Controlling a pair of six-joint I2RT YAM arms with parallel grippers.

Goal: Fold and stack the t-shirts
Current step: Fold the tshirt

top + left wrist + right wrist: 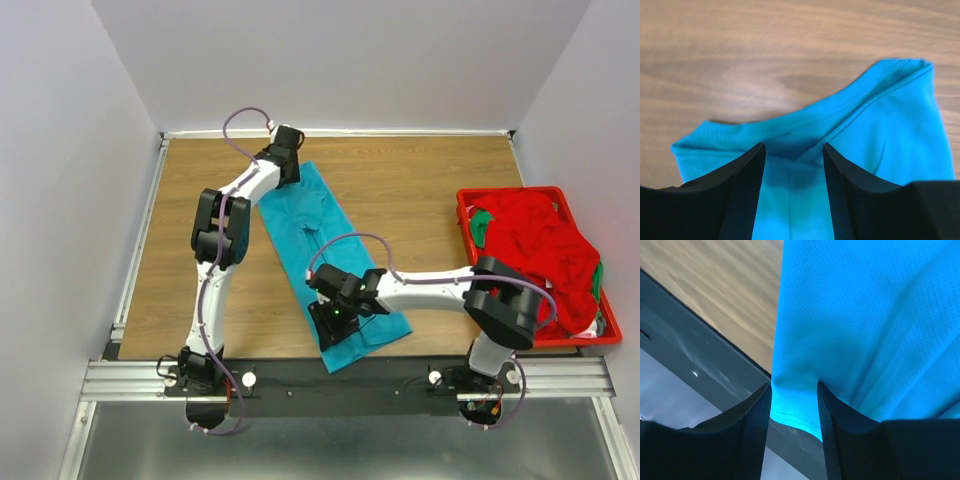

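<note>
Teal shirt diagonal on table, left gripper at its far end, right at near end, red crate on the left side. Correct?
Wrong side: the red crate sits on the right, per the top external view. Teal shirt, left gripper and right gripper are as stated.

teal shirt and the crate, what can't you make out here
- Top view: the number of shirts heaped in the red crate; they overlap.
</note>
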